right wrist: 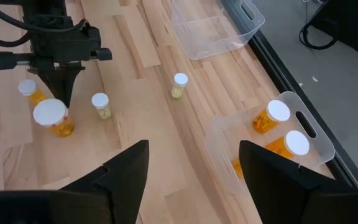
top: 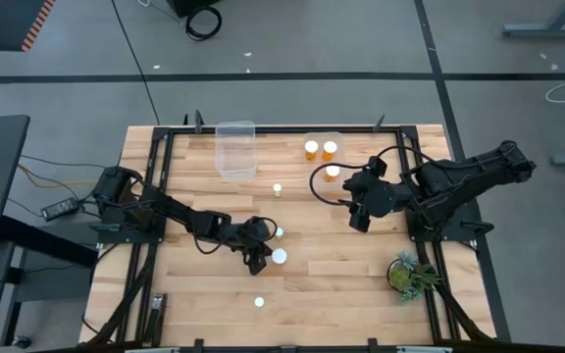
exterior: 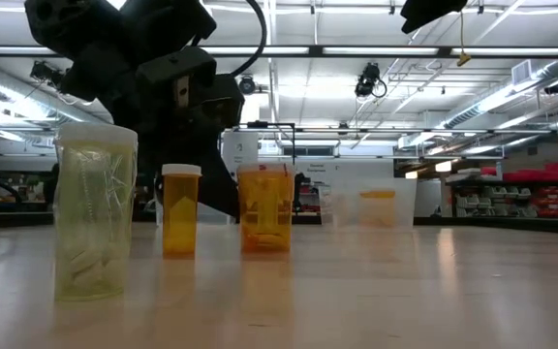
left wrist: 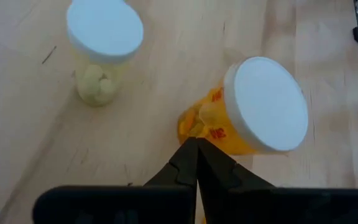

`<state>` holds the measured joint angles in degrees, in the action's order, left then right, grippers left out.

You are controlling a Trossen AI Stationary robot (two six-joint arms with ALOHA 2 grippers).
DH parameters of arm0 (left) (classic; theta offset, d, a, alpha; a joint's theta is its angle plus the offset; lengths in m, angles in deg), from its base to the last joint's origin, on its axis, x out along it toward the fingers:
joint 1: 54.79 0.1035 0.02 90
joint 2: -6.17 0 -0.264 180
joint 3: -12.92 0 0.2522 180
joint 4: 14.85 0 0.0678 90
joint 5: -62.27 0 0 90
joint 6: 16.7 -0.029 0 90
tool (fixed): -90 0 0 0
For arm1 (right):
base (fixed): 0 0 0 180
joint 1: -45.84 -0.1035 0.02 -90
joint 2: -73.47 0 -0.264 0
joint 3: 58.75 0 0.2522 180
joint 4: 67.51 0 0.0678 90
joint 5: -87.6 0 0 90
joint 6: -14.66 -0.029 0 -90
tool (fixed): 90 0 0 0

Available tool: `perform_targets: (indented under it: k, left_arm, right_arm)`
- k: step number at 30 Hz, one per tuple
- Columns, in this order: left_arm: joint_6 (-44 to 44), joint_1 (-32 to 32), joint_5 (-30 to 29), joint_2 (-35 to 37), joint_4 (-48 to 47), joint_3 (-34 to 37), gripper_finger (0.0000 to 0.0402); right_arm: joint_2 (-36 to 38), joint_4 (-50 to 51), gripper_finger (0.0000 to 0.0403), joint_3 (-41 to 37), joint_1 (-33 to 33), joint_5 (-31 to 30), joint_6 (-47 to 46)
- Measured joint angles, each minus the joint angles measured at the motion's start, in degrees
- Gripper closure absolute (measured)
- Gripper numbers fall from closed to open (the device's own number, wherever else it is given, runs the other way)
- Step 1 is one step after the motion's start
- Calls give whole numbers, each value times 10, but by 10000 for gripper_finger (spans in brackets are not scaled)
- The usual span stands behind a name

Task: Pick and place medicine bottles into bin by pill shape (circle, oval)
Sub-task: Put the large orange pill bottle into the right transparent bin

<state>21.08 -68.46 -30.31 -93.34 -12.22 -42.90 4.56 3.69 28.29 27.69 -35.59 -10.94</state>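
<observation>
A wide amber medicine bottle [left wrist: 213, 124] with a white cap [left wrist: 266, 102] stands upright mid-table [top: 279, 257]. My left gripper [left wrist: 196, 146] is shut, its tips low beside that bottle's side, slanting down from the table's left [top: 256, 257]. A pale yellow bottle [left wrist: 101, 68] stands just beyond it [top: 279, 232]. Another yellow bottle [top: 277, 189] stands farther back, and a narrow amber one [top: 258, 301] nearer the front. My right gripper [right wrist: 194, 180] hangs open, high above the table's right part [top: 359, 221], holding nothing. My left gripper has its shut fingertips [left wrist: 191, 149] right at the lower side of the wide amber bottle [left wrist: 191, 127], slanting down from the table's left. I cannot tell whether they touch it. The bottle stands upright on the table in the low view [exterior: 265, 208].
A clear bin [top: 235, 149] stands at the far edge. Beside it a second clear bin [top: 324, 137] holds three amber bottles [right wrist: 269, 118]. A green potted plant [top: 410, 275] sits near the right edge. A pale green bottle [exterior: 95, 213] stands close to the low camera.
</observation>
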Motion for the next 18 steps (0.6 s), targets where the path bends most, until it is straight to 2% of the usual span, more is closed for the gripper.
perform_targets:
  k: [5, 8, 13, 18]
  left_arm:
    - [-30, 0, 31, 10, 2, 0, 383]
    - [-43, 0, 33, 14, 2, 0, 390]
    - [-80, 9, 58, 17, -10, 0, 396]
    - [-101, 19, 60, 17, -66, 0, 386]
  right_arm:
    - [0, -43, 146, -37, 0, 5, 1]
    - [0, -101, 146, -82, 0, 16, 8]
    - [-1, -207, 146, -150, 0, 81, 29]
    - [-1, -235, 146, -165, 4, 108, 17]
